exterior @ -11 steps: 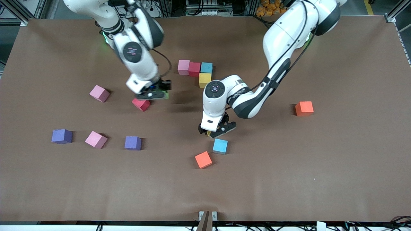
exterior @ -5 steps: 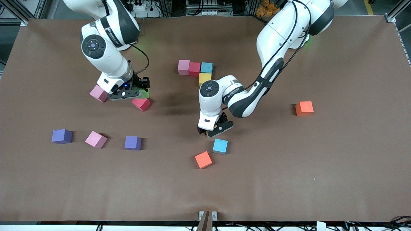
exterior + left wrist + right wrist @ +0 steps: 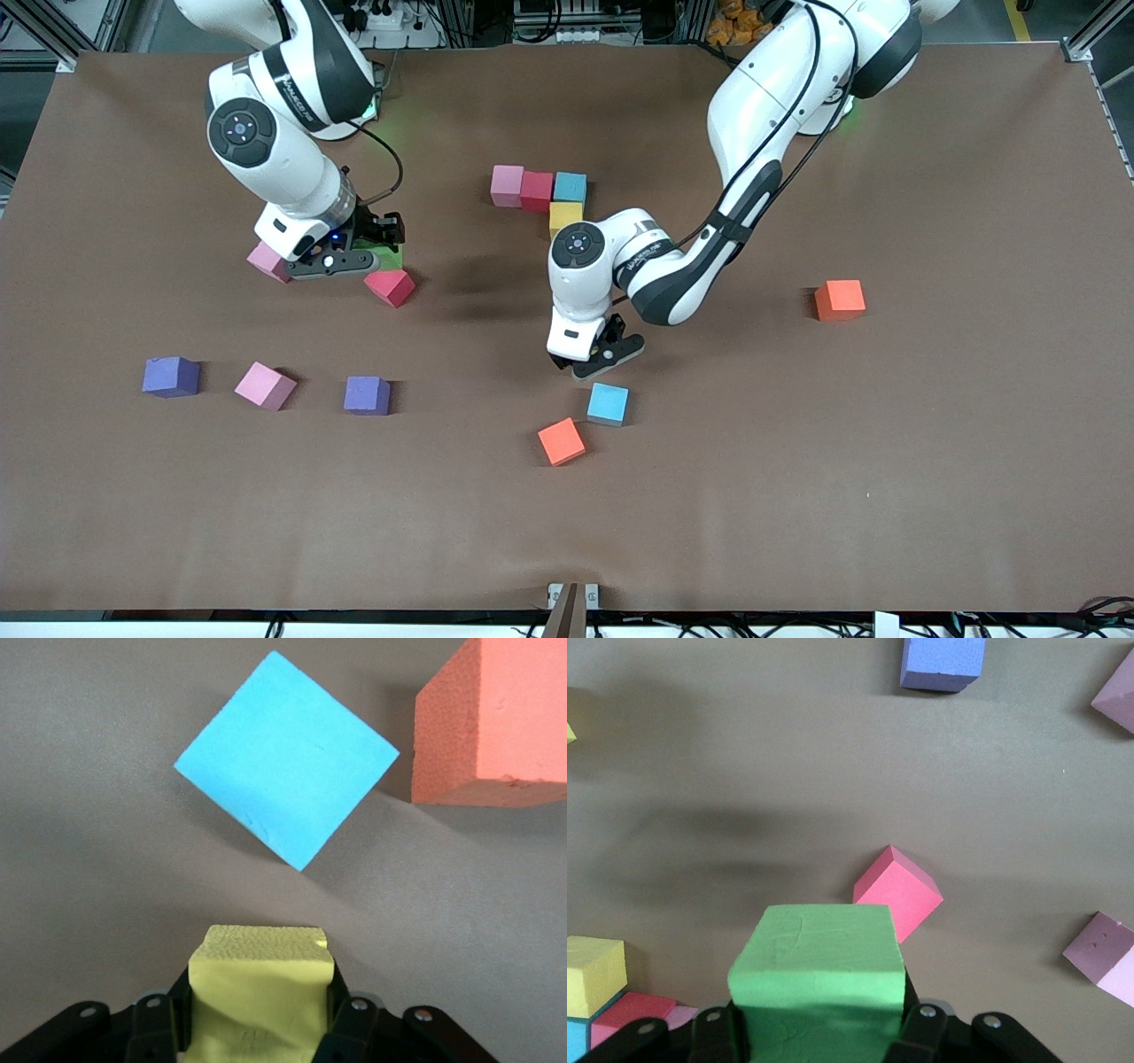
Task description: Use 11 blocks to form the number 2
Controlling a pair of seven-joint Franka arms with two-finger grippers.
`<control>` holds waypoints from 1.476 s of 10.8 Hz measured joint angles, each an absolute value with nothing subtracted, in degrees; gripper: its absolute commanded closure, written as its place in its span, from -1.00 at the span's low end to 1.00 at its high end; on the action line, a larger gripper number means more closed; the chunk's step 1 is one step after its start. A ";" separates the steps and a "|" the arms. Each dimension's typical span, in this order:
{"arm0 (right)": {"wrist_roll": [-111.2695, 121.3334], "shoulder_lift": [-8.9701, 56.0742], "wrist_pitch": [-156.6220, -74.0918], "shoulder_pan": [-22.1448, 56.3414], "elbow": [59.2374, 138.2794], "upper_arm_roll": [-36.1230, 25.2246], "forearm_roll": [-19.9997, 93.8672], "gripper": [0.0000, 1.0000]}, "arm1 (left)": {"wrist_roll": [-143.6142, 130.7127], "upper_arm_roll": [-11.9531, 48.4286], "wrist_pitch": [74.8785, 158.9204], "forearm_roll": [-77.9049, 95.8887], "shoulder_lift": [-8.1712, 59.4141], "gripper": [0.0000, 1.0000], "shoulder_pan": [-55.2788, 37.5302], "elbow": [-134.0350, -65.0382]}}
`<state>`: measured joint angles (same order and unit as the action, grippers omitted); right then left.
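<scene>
The started number 2 is a row of pink (image 3: 507, 185), red (image 3: 536, 190) and light blue (image 3: 570, 187) blocks, with a yellow block (image 3: 565, 217) against the light blue one on the side nearer the camera. My left gripper (image 3: 592, 361) is shut on another yellow block (image 3: 260, 988), low over the table beside a loose light blue block (image 3: 608, 403). My right gripper (image 3: 354, 259) is shut on the green block (image 3: 819, 979), over the spot between a pink block (image 3: 264, 261) and a red block (image 3: 390, 287).
Loose blocks lie around: two purple (image 3: 170, 376) (image 3: 367, 395) with a pink one (image 3: 265, 385) between them toward the right arm's end, an orange one (image 3: 561, 440) by the light blue block, and another orange one (image 3: 839, 299) toward the left arm's end.
The left gripper has shut on the yellow block. The right arm has swung toward its own end of the table with the green block in its grip.
</scene>
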<state>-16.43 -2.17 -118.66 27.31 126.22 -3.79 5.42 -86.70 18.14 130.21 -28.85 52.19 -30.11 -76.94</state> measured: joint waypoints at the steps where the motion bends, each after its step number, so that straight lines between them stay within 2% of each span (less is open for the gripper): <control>1: -16.43 -2.17 -118.63 27.30 126.22 -3.79 5.42 0.11 | -86.66 18.18 130.00 -28.85 52.19 1.00 -30.14 -76.88; 6: -16.50 -2.17 -118.42 27.28 126.22 -3.79 5.42 0.11 | -85.21 21.85 126.26 -28.85 51.97 1.00 -30.80 -76.93; 9: -16.50 -2.15 -118.34 27.28 126.22 -3.78 5.42 0.11 | -84.27 23.67 125.83 -28.86 50.96 1.00 -30.94 -79.52; 12: -16.52 -2.13 -118.32 27.28 126.21 -3.78 5.43 0.11 | -81.85 25.50 126.31 -28.87 47.60 1.00 -30.70 -84.74; 16: -16.59 -2.08 -118.30 27.26 126.22 -3.79 5.42 0.11 | -81.57 26.01 133.92 -29.41 40.70 1.00 -30.37 -95.27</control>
